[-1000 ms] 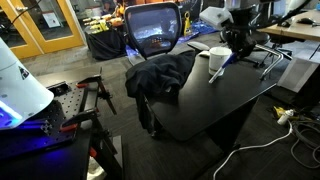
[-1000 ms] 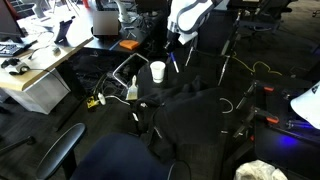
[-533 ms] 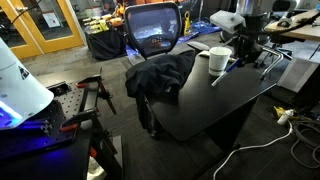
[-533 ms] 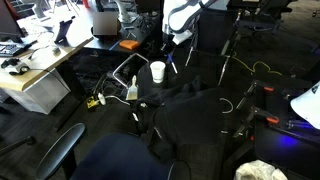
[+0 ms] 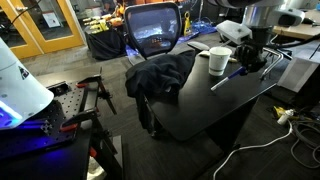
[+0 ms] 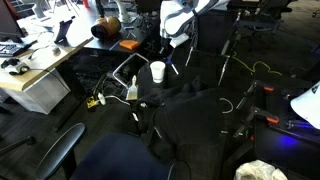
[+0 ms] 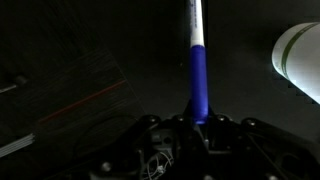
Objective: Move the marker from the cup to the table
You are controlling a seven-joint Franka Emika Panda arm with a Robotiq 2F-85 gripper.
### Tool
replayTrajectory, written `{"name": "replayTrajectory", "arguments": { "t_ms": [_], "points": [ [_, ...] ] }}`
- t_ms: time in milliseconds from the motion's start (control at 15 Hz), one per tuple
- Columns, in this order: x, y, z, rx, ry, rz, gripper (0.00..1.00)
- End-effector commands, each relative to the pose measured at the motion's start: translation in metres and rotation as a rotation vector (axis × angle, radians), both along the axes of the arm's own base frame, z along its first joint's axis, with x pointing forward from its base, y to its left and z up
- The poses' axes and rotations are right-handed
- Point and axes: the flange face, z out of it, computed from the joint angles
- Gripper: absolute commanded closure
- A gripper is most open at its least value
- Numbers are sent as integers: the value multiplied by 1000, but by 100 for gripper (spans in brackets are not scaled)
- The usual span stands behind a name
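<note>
Blue-barrelled marker [image 7: 199, 80] gripped at its near end by the jaws of the gripper [image 7: 200, 122]. In the wrist view the jaws are closed narrowly on it, and the barrel runs straight away from the camera, turning white toward its far end. The white cup [image 7: 300, 58] sits at the right edge of this view, beside the marker and apart from it. The marker is outside the cup, over the black worktop [image 7: 80, 60]; whether its far tip touches the surface cannot be told.

In an exterior view the gripper [image 5: 249, 64] stands just beside the cup [image 5: 218, 60], on the side away from the mesh-backed office chair [image 5: 152, 30]. From there the marker [image 5: 228, 78] slants down across the worktop [image 5: 215, 110]. A dark garment [image 5: 160, 75] lies heaped between chair and cup at the worktop's edge. In an exterior view from the opposite side, the marker [image 6: 173, 64] shows only as a short blue-and-white stroke near the cup [image 6: 158, 70].

Compared with one second earlier, the gripper has shifted sideways away from the cup and lower in the frame — it then hung close above the rim. The cup has not moved.
</note>
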Motion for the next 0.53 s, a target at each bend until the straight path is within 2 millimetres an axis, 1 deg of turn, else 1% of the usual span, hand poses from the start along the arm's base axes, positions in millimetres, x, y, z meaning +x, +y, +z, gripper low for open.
{"name": "replayTrajectory", "arguments": {
  "t_ms": [0,67,133,200,333,467],
  "points": [
    [9,-5,-12,18,21,-12,68],
    [10,-4,-14,16,17,-12,66],
    [10,-3,-13,14,9,-12,60],
    [11,-1,-9,12,-1,-12,52],
    [12,2,2,2,-30,-7,38],
    [13,6,18,-12,-72,-1,23]
  ]
}}
